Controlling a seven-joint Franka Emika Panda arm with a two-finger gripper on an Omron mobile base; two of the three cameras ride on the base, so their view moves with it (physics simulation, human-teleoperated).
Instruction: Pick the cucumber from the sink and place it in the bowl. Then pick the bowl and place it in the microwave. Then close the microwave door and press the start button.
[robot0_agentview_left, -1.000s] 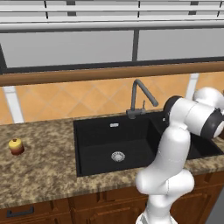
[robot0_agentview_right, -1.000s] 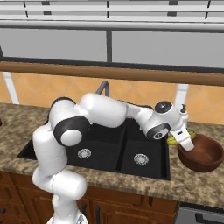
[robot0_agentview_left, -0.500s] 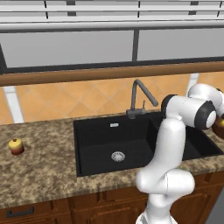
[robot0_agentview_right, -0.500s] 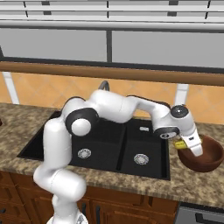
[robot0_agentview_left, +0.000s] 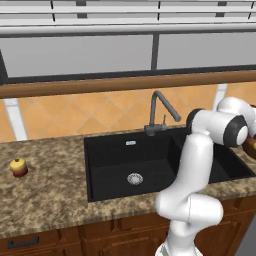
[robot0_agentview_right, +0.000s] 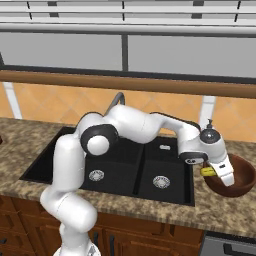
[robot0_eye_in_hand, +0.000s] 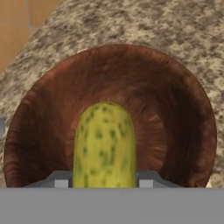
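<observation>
Cucumber (robot0_eye_in_hand: 104, 146) placement is the step in hand, and the scene is best read from the big fixtures down. Granite counter (robot0_agentview_right: 235, 210) runs across both base views, with the black sink (robot0_agentview_left: 150, 165) and its grey faucet (robot0_agentview_left: 159, 112) set into it; the basin now looks bare apart from its drain. To the right of the sink sits the brown wooden bowl (robot0_agentview_right: 241, 176), resting on the counter. Over the last second the arm has swung rightward, away from the basin, carrying the gripper (robot0_agentview_right: 216, 171) from just short of the bowl to a spot directly over its hollow. In the hand view the bowl's rim rings the frame and the yellow-green cucumber is roughly level over the bowl, held between the two finger tips (robot0_eye_in_hand: 146, 180), which stand partly closed around it and have not widened during the move. The cucumber hangs above the bowl's floor; whether it touches the wood cannot be told. By this reading the transfer is nearly done, and what remains of this step is letting go. A round yellow-and-red fruit (robot0_agentview_left: 19, 167) sits far left, untouched.
</observation>
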